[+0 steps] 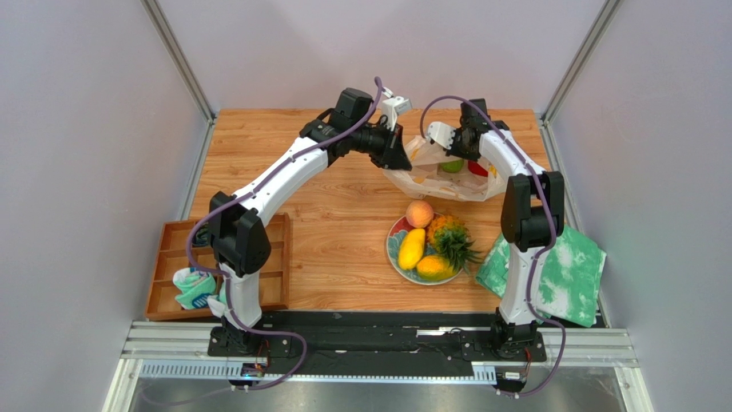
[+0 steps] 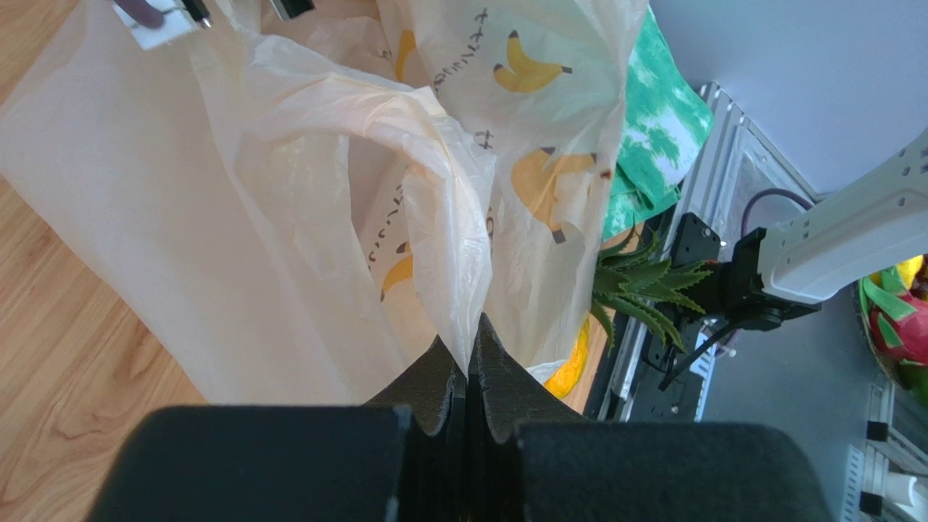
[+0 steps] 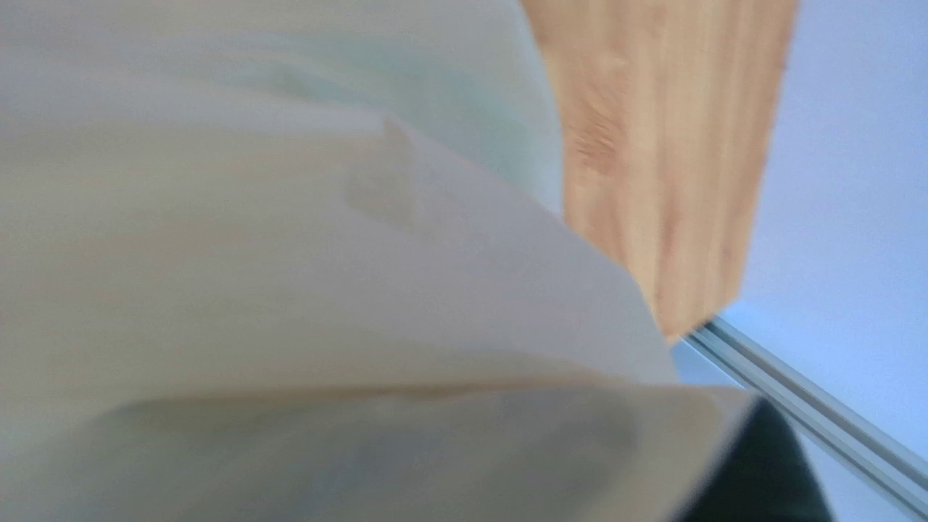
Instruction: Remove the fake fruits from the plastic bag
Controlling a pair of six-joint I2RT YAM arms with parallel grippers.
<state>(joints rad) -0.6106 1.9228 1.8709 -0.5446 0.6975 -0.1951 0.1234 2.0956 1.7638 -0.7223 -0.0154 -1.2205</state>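
The plastic bag [image 1: 447,182] hangs slightly raised over the far middle of the table, its mouth held open. My left gripper [image 1: 410,156] is shut on a fold of the bag's rim [image 2: 471,337]. My right gripper [image 1: 441,136] is at the bag's far rim; bag film [image 3: 327,272] covers its wrist view and hides the fingers. A green fruit [image 1: 451,166] and a red pepper [image 1: 478,168] lie inside the bag. On a plate [image 1: 393,245] nearer me are a peach [image 1: 419,213], a pineapple [image 1: 448,237] and two mangoes [image 1: 411,249].
A green-and-white cloth [image 1: 554,273] lies at the near right by the right arm. A wooden compartment tray [image 1: 172,257] at the near left holds a teal bundle [image 1: 193,287]. Grey walls and metal rails border the table.
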